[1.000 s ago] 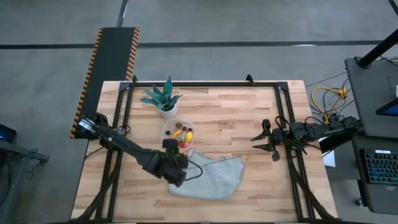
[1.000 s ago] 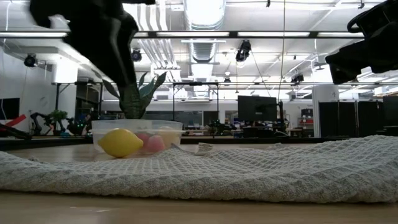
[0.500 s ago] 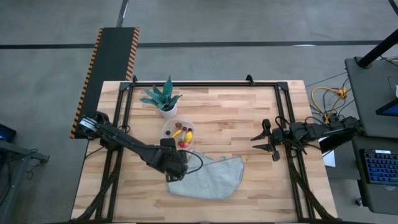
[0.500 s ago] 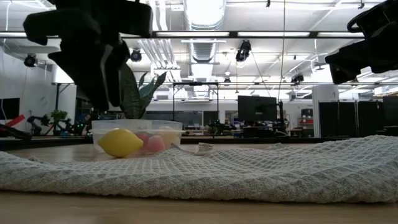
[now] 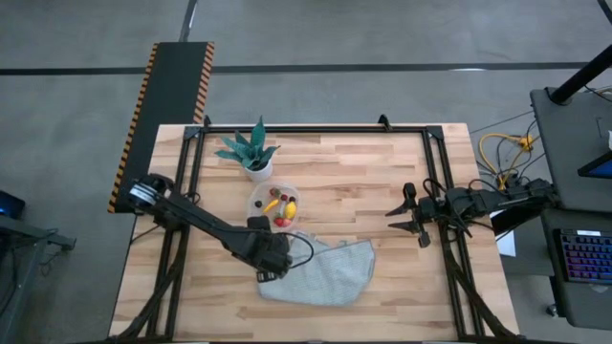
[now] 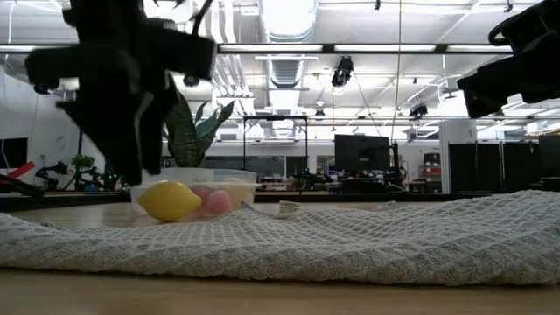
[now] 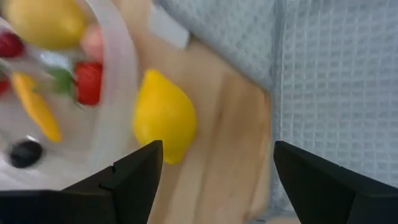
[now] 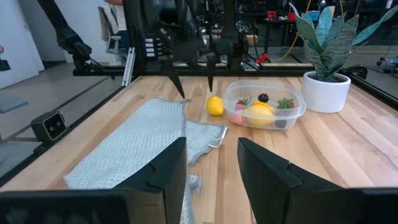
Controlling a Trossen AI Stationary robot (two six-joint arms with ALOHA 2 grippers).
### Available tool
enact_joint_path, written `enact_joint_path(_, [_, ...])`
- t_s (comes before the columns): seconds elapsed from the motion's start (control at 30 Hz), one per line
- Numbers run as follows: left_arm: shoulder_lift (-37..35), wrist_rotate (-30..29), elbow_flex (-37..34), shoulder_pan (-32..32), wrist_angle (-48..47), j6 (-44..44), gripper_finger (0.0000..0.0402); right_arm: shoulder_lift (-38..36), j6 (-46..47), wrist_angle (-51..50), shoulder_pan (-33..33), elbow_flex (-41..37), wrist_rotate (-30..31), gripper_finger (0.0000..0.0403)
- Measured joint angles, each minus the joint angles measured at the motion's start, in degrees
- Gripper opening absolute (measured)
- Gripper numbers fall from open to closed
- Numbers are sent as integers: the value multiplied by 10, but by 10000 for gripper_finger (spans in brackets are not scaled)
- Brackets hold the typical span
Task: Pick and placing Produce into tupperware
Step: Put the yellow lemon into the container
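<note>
On the tabletop (image 5: pixel 382 191), just outside the near wall of the tupperware (image 5: pixel 274 202) and beside the grey cloth (image 5: pixel 330 272): one toy lemon (image 7: pixel 165 115), loose, the last produce not yet inside. It is judged light, hard and smooth, so apt to roll or squirt free; best taken across its wide middle, not by its pointed ends. The left hand (image 7: pixel 211 177) hangs over it, fingers spread wide and empty; the right hand (image 5: pixel 413 216) waits well apart at the right edge, likewise parted.
</note>
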Motion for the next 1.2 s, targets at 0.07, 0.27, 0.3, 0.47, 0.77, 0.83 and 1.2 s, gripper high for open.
enact_joint_path(0.07, [12, 7, 0, 3, -9, -8, 290, 1, 0, 0, 0, 0, 0, 137])
enact_joint_path(0.27, [22, 8, 0, 5, -12, -38, 290, 13, 0, 0, 0, 0, 0, 137])
enact_joint_path(0.3, [22, 8, 0, 5, -12, -41, 290, 16, 0, 0, 0, 0, 0, 137])
enact_joint_path(0.47, [22, 9, -1, 5, -13, -52, 290, 31, 2, 0, 0, 0, 0, 137])
enact_joint_path(0.77, [22, -12, -11, 15, -15, -49, 290, 53, 5, 0, 0, 0, 0, 137])
enact_joint_path(0.83, [22, -11, -19, 20, -9, -47, 290, 54, 5, 0, 0, 0, 0, 137])
enact_joint_path(1.2, [21, -5, -15, 30, 0, 4, 290, 56, 4, 0, 0, 0, -2, 137])
